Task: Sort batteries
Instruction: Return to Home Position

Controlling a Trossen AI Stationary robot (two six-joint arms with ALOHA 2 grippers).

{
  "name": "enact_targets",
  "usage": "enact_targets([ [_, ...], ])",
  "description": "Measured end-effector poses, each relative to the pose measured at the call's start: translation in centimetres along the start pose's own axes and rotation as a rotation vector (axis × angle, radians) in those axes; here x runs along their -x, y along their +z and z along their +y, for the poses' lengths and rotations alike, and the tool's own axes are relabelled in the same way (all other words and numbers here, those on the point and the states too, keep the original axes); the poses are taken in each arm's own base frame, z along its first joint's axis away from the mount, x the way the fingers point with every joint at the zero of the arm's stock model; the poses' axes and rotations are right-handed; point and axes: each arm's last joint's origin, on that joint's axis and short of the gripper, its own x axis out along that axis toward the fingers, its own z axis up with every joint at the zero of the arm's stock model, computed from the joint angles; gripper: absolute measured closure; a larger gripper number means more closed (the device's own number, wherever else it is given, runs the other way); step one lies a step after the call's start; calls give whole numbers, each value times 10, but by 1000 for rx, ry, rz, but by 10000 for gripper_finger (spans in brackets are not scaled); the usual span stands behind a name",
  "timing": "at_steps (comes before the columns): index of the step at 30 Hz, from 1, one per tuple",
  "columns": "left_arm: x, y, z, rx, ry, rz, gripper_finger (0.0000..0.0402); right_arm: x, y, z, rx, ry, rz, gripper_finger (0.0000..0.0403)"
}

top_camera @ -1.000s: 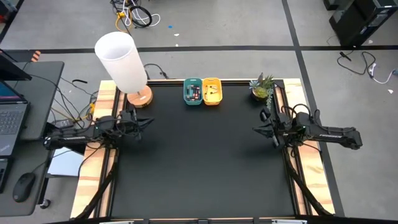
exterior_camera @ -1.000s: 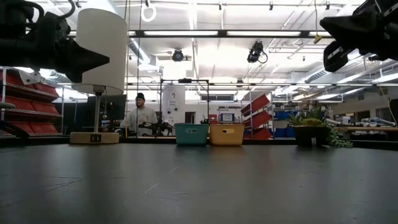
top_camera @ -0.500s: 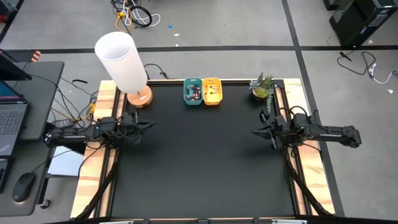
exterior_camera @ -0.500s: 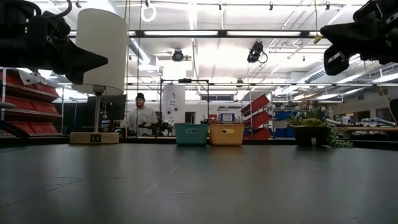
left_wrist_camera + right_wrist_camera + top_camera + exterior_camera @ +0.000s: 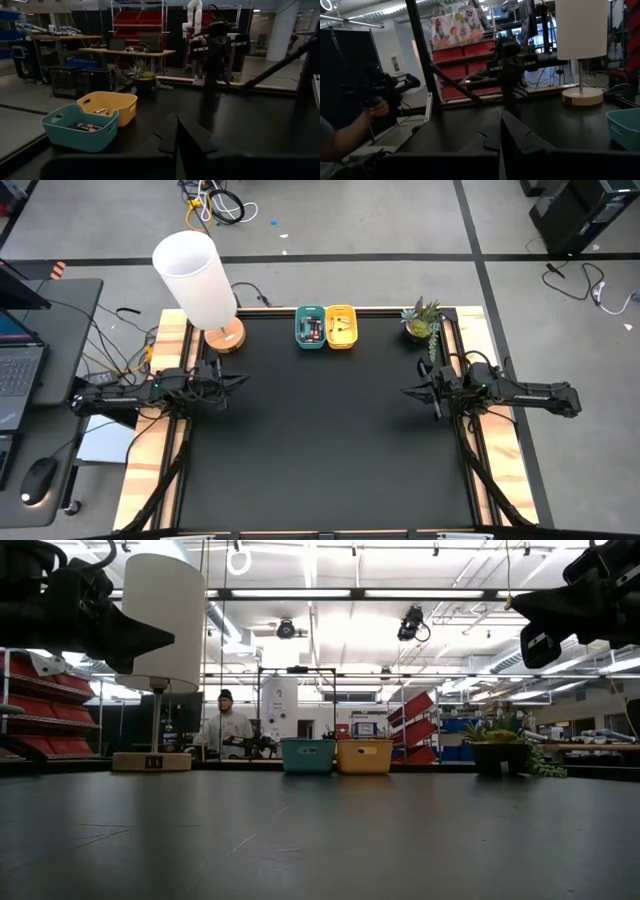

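Note:
The batteries lie in two bins at the table's far middle. Dark cells are in the teal bin and a few cells in the yellow bin. My left gripper hovers shut and level over the table's left side, pointing toward the right. My right gripper hovers shut over the right side, pointing toward the left. Both are well clear of the bins and hold nothing. In the wrist views their fingers lie together.
A white-shaded lamp on a wooden base stands at the far left corner. A small potted plant stands at the far right. The black table top lies bare between the arms. A person's hand shows beyond the table's near side.
My right gripper has tipped its fingertips a little downward, toward level, while staying in place and shut. My left gripper has kept still. The bins and batteries have not moved.

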Motion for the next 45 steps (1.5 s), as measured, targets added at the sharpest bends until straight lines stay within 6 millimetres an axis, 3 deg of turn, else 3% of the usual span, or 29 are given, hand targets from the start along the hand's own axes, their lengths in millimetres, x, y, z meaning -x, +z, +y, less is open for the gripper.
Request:
enact_targets([
  [8,0,7,0,18,-2,-71,376,0,0,0,6,1,0,400],
  [13,0,8,0,20,-3,-78,376,0,0,0,104,1,-1,398],
  [45,0,8,0,21,-5,-82,376,0,0,0,100,2,0,398],
])
